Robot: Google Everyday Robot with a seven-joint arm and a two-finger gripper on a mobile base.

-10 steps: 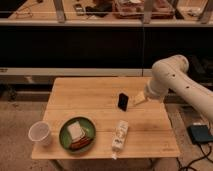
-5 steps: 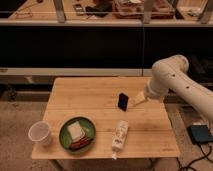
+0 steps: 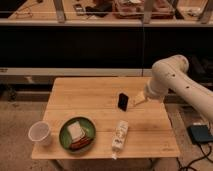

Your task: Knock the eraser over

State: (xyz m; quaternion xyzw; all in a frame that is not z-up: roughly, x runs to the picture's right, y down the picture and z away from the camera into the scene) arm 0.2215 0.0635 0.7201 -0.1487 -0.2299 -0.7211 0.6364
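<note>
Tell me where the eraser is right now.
In the camera view the eraser stands on the wooden table, just right of its centre, with the gripper close at its right and the white packet nearer the camera.

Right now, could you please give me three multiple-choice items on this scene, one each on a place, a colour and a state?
1. Where is the gripper? A) down by the floor B) just beside the eraser C) raised high overhead
2. What colour is the plate? A) green B) red C) blue
3. How is the eraser? A) lying flat B) lifted in the air C) standing on end
Answers: 1 B, it hovers at the eraser's side over the table; 2 A, its rim shows green; 3 C, it rises upright off the table.
</note>
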